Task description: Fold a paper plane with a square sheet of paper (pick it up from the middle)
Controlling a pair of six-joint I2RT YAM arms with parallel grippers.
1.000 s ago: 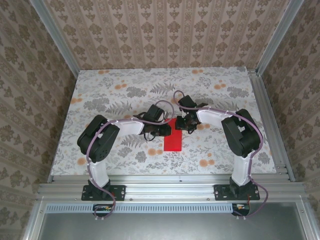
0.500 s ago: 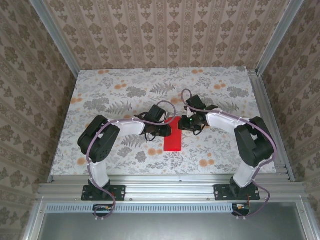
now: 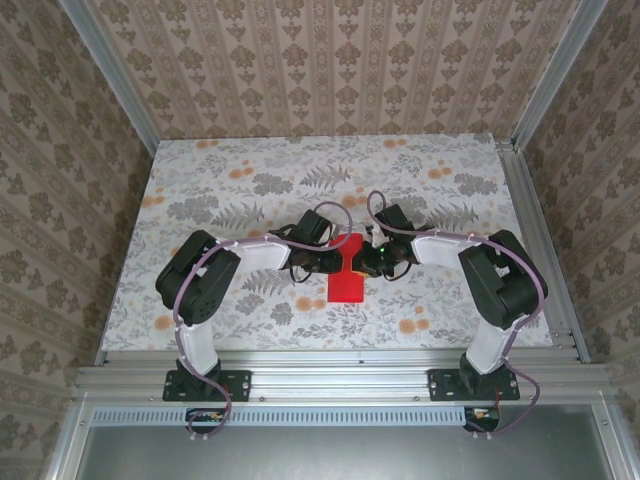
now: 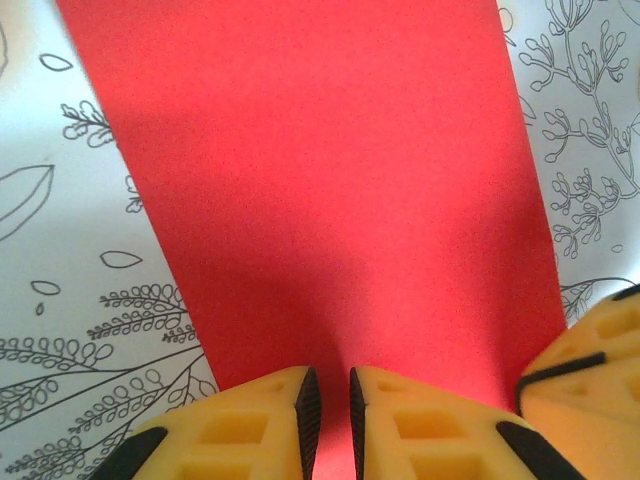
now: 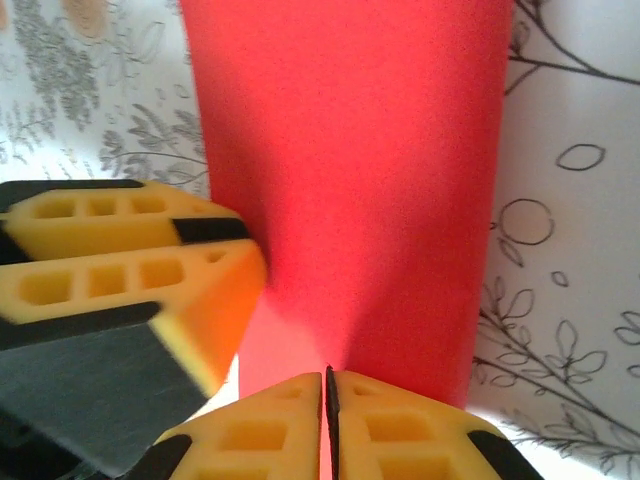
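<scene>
The square sheet of paper (image 3: 346, 286) lies on the table as a narrow, bright red, folded rectangle between the two arms. My left gripper (image 3: 333, 262) sits at its left edge. In the left wrist view the jaws (image 4: 330, 375) stand almost together, with red paper (image 4: 330, 180) in the thin gap. My right gripper (image 3: 368, 262) is at the paper's right edge. In the right wrist view (image 5: 327, 376) it is shut, with the edge of a shadow on the flat paper (image 5: 360, 150) running to the slit. The two grippers face each other a short way apart.
The table (image 3: 220, 200) has a grey floral cover with orange flowers. Patterned walls and metal rails (image 3: 535, 250) close it in on three sides. The left gripper's yellow fingers (image 5: 130, 250) sit close beside the right gripper. Free room lies behind and to both sides of the paper.
The right gripper has come down from the paper's far end to its right edge and closed. The left gripper and the paper have stayed put.
</scene>
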